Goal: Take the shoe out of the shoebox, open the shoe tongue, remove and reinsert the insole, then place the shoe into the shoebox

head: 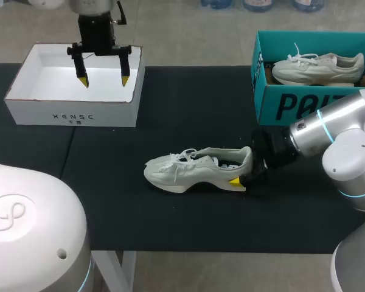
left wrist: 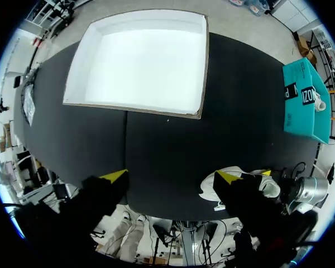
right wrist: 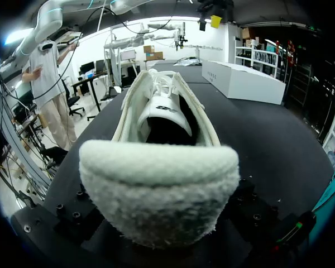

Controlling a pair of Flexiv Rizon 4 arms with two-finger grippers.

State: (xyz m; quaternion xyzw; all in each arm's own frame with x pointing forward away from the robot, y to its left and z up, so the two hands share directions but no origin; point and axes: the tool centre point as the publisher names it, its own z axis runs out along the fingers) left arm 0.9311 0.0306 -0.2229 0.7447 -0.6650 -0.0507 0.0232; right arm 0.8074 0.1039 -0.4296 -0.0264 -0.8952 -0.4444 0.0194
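White shoe (head: 194, 170) stands on your bench (head: 170, 225) right of the box (head: 73, 112), heel gripped by your right hand (head: 243, 171); left hand (head: 103, 79) hangs open over that box.

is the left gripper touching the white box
Apart. The left wrist view shows the left gripper open in the air, with the white box well ahead of its yellow tips and nothing against them.

A teal box (head: 280, 100) is set on the black worktop (head: 170, 97), off to one side of the right jaws and well apart from the left jaws. A pale laced shoe (head: 319, 68) is seen inside it.
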